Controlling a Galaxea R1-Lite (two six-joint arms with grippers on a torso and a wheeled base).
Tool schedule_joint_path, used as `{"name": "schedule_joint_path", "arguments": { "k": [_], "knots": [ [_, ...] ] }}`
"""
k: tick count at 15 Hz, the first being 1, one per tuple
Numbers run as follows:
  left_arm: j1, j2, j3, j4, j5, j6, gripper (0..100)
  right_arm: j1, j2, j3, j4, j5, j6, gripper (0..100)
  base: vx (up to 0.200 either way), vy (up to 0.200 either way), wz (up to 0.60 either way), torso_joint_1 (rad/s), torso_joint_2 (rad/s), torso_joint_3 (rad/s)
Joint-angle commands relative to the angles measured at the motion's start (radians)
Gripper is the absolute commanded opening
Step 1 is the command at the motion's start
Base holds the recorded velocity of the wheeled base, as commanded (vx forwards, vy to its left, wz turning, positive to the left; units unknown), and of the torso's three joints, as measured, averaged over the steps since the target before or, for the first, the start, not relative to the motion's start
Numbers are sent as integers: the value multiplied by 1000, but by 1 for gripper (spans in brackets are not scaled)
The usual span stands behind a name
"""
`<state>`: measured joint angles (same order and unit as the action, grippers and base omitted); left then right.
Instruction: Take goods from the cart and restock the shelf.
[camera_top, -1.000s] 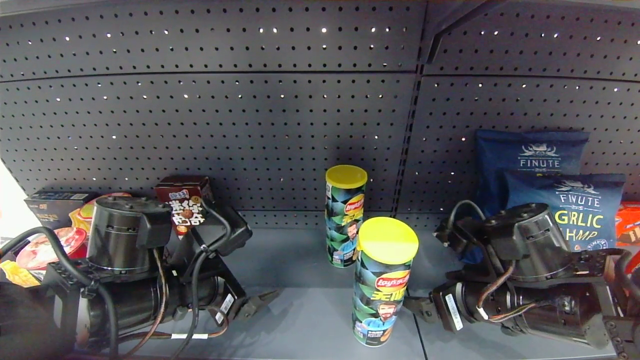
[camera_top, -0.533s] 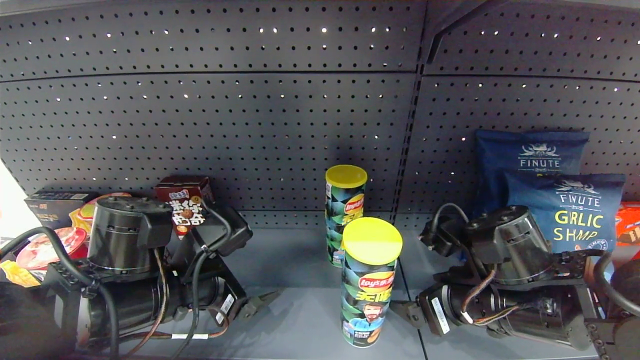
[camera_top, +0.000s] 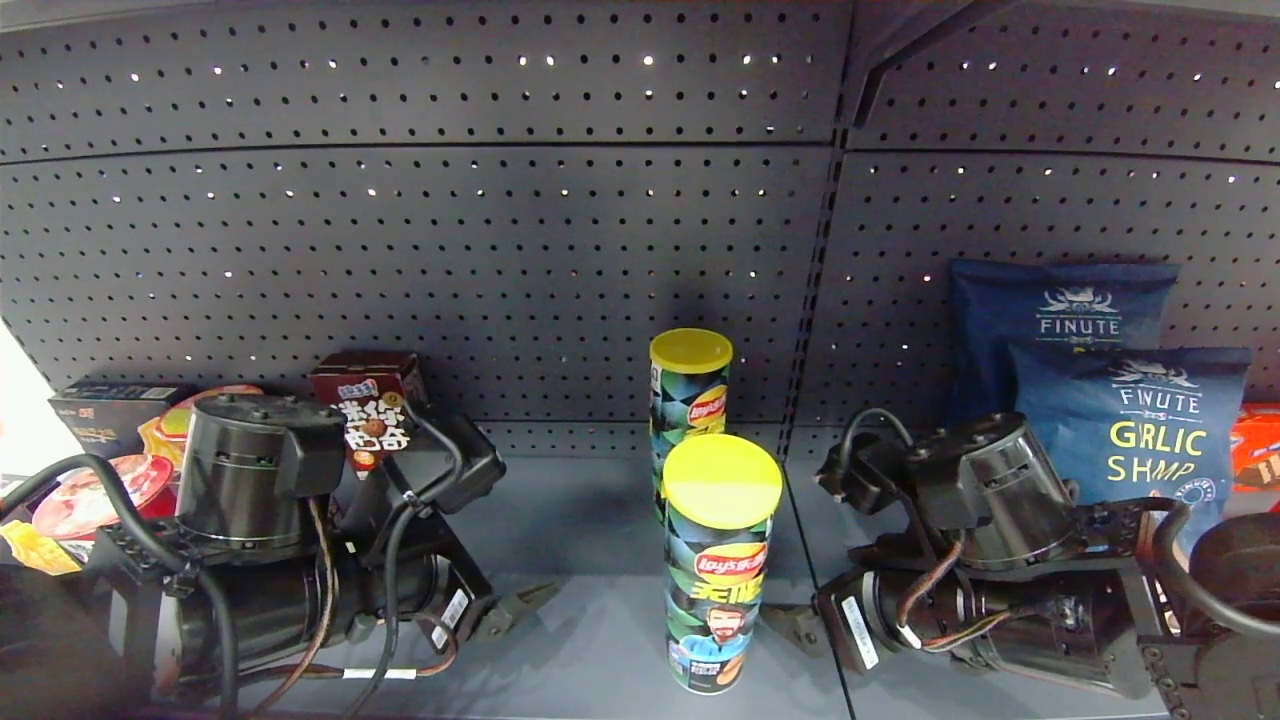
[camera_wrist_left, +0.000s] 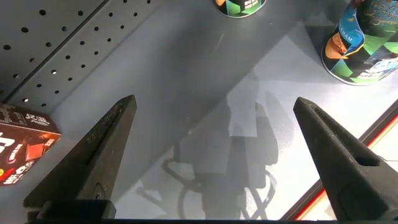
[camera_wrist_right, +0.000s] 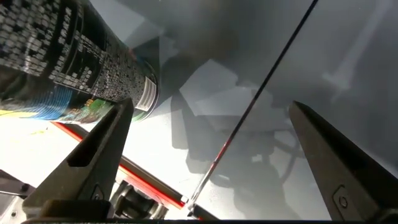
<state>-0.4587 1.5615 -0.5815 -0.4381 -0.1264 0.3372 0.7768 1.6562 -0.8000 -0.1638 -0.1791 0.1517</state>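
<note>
A chip can (camera_top: 720, 570) stands upright on the shelf (camera_top: 600, 640) at lower centre, in front of a second can (camera_top: 690, 400). The right gripper (camera_wrist_right: 211, 104) lies just beside it with fingers spread. The left gripper (camera_wrist_left: 214, 99), at lower left, is also spread.

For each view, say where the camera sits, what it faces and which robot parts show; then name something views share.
Head: on the robot's head, facing forward and down at the shelf and pegboard; left arm and right arm show low.
Left wrist: on the left arm, facing the shelf floor, front can and back can; the left gripper shows, jaws open.
Right wrist: on the right arm, facing the shelf floor and front can; the right gripper shows, jaws open.
Shared: the front can appears in all three.
</note>
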Motion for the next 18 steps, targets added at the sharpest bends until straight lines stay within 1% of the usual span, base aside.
{"name": "schedule_joint_path", "arguments": {
  "k": [1, 18],
  "knots": [
    [0, 2, 2, -1, 1, 0, 100, 1, 1, -1, 0, 0, 0, 100, 0, 0, 0, 0, 0, 0],
    [0, 0, 28, -2, -1, 0, 100, 25, 17, -2, -33, 0, 0, 100, 0, 0, 0, 0, 0, 0]
  ]
}}
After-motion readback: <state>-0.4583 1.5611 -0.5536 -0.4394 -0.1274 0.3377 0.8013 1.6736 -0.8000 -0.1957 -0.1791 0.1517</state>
